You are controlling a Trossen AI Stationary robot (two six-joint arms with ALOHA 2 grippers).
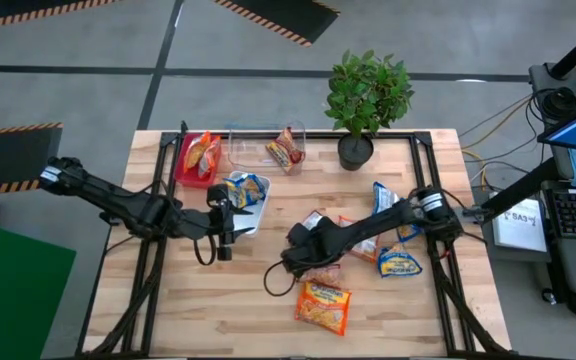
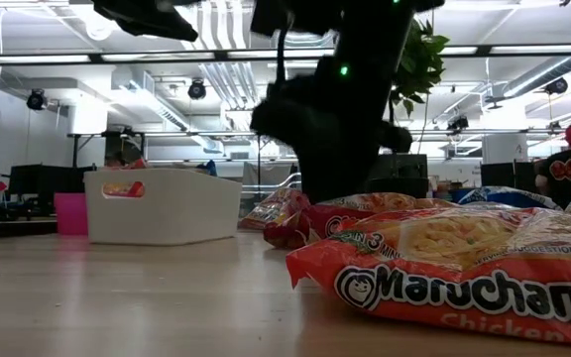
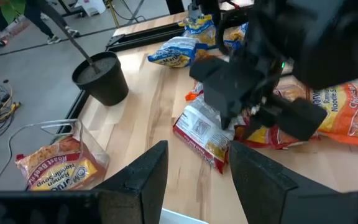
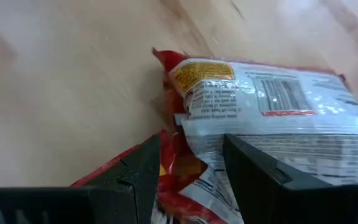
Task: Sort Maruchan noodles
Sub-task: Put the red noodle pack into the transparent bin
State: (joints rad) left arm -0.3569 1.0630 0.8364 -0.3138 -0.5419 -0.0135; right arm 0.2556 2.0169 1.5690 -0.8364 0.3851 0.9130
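Ramen packets lie scattered on the table's right half. A red-brown packet lying silvery back up (image 4: 260, 99) (image 3: 201, 134) sits partly on another red packet (image 1: 328, 270). My right gripper (image 4: 191, 143) (image 1: 303, 255) is open low over them, one finger on each side of the silvery packet's near edge. An orange packet (image 1: 323, 305) (image 2: 454, 263) lies nearer the front edge, and blue-and-yellow ones (image 1: 398, 263) lie to the right. My left gripper (image 3: 197, 149) (image 1: 223, 235) hangs open beside the white tray (image 1: 258, 215), which holds blue-and-yellow packets (image 1: 246, 190). My right gripper comes down slanting over the silvery packet's edge (image 4: 194, 124), which lies flat on the red packet and the table. Whether its fingers (image 4: 145, 174) touch the plastic, I cannot tell.
At the far edge, a red tray (image 1: 183, 160) holds two orange packets and a clear tray (image 1: 243, 150) holds a red-brown packet (image 3: 55, 165). A potted plant (image 1: 358, 105) stands far right of centre. Bare wood lies along the near left of the table. A person shows in the room behind.
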